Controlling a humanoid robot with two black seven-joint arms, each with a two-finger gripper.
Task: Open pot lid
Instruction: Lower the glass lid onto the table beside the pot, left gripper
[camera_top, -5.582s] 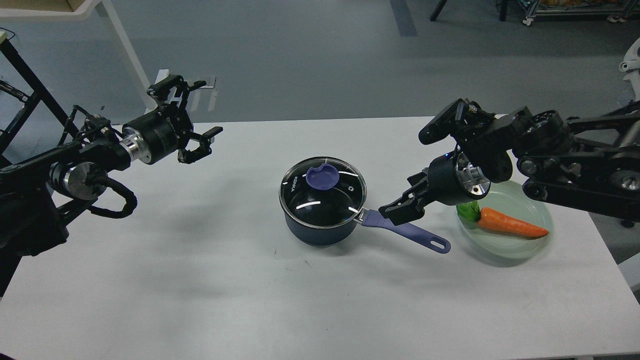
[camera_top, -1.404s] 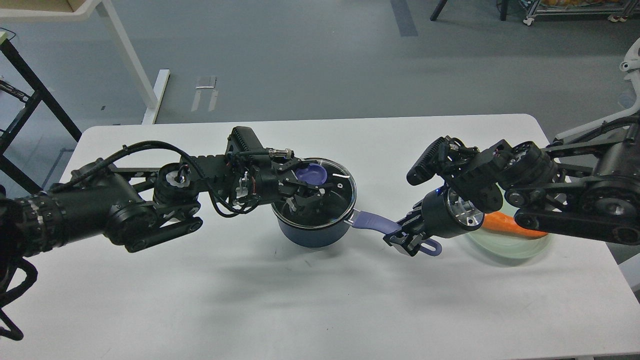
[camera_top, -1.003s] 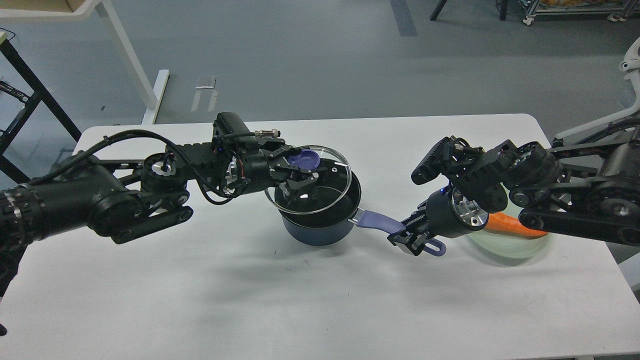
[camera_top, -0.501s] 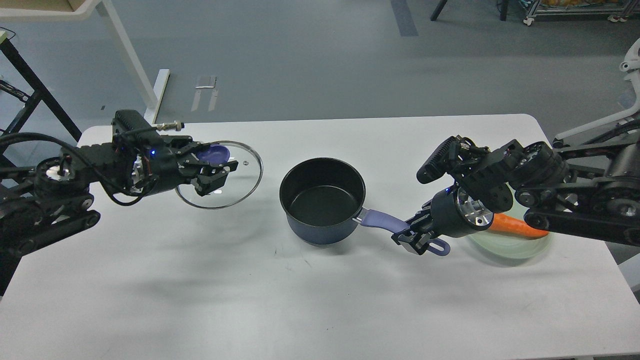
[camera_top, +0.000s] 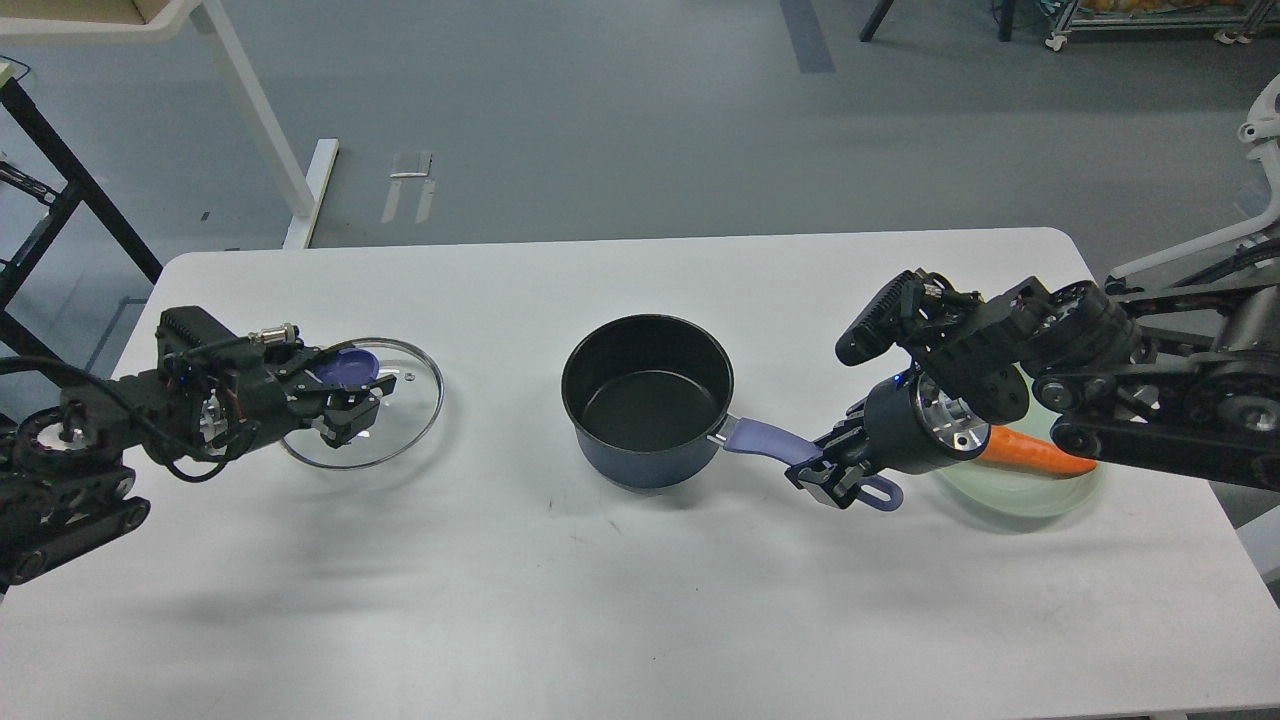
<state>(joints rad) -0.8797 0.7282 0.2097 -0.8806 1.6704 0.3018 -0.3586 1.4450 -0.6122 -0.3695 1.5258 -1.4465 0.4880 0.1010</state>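
The pot stands uncovered and empty on the counter, its handle clamped by the right end effector. The left end effector grips the pot lid by its knob, well apart from the pot. A carrot lies in the plate.

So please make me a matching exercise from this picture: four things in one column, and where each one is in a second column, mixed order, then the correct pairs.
Things:
1. pot lid
2. pot
3. carrot
4. pot handle

Places:
A. lying on the pale green plate at the right
B. held by the right gripper near its far end
C. at the left of the table, in the left gripper, its knob between the jaws
D. in the middle of the table, uncovered

Pairs: 1-C, 2-D, 3-A, 4-B
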